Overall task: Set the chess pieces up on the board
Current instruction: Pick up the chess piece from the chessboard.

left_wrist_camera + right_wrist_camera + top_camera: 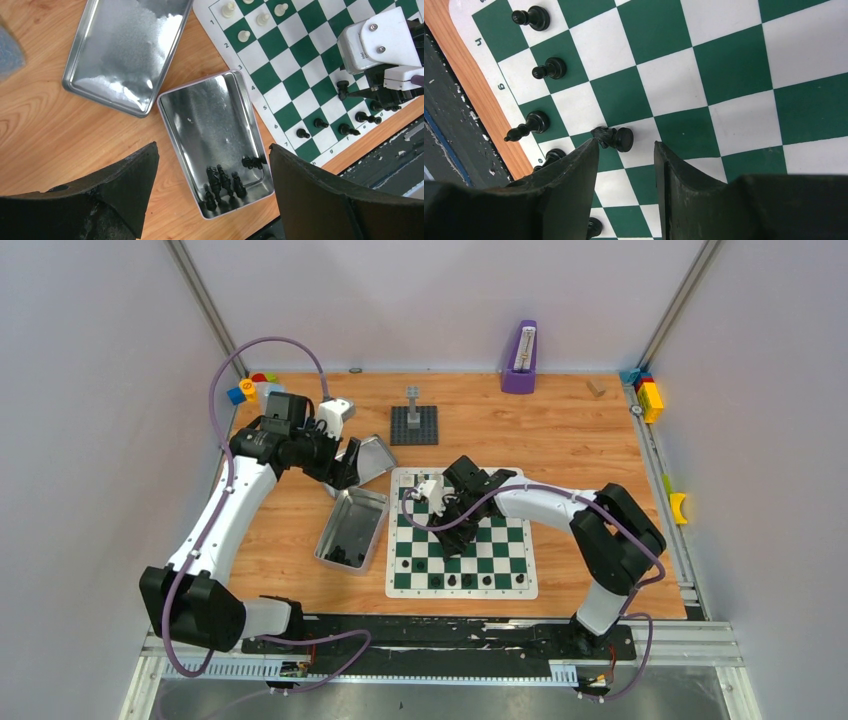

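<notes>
Your right claw (625, 145) is spread and grasps nothing. A black knight (614, 137) sits on the board (734, 125) right at its fingertips, with other black pieces (551, 68) at 10 o'clock along the edge. Your left claw (212, 146) is wide apart and empty above the tin (210, 115). Loose black pieces (222, 182) lie at its 6 o'clock end.

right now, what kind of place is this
Likely a robot lab test cell: plain white walls around a wooden tabletop, two white-and-black robot arms bolted at its edge, and a green-and-white chequered chess mat.
</notes>
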Available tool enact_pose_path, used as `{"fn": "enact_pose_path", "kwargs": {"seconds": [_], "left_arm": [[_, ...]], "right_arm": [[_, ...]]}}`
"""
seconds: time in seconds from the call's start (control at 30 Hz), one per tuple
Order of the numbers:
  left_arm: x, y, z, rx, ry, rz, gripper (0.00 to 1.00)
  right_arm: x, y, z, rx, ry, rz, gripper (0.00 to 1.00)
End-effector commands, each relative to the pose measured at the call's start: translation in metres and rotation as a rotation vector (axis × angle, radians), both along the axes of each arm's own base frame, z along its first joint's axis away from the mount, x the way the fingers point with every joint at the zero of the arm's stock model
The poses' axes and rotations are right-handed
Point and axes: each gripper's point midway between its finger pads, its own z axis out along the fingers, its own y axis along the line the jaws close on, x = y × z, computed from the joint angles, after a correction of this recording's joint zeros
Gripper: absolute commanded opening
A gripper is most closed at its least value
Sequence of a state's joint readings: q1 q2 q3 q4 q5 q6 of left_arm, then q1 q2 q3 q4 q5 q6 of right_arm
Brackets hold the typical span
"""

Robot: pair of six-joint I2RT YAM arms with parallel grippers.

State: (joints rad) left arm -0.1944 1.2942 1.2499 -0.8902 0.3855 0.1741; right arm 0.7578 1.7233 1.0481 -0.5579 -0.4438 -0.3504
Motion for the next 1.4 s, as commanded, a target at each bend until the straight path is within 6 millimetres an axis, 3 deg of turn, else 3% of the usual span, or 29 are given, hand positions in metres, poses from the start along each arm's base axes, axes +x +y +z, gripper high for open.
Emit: {"fn": "enact_pose_path", "kwargs": {"seconds": [0.0, 1.1, 1.27, 1.37], "left_arm": [[0.001, 0.005, 0.005, 0.019, -0.038, -0.009, 0.89], [0.003, 0.002, 0.007, 0.005, -0.041, -0.025, 0.89], [0.004, 0.002, 0.007, 0.006, -0.049, -0.025, 0.89], [0.007, 0.001, 0.007, 0.003, -0.055, -0.027, 0.89]], "right_arm": [[0.013, 0.016, 0.008, 0.042, -0.059, 0.028, 0.44], [0.009, 0.017, 0.000, 0.019, -0.027, 0.043, 0.11], [0.020, 0.014, 0.014, 0.029, -0.057, 0.009, 0.00], [0.029, 0.011, 0.027, 0.051, -0.067, -0.026, 0.00]]}}
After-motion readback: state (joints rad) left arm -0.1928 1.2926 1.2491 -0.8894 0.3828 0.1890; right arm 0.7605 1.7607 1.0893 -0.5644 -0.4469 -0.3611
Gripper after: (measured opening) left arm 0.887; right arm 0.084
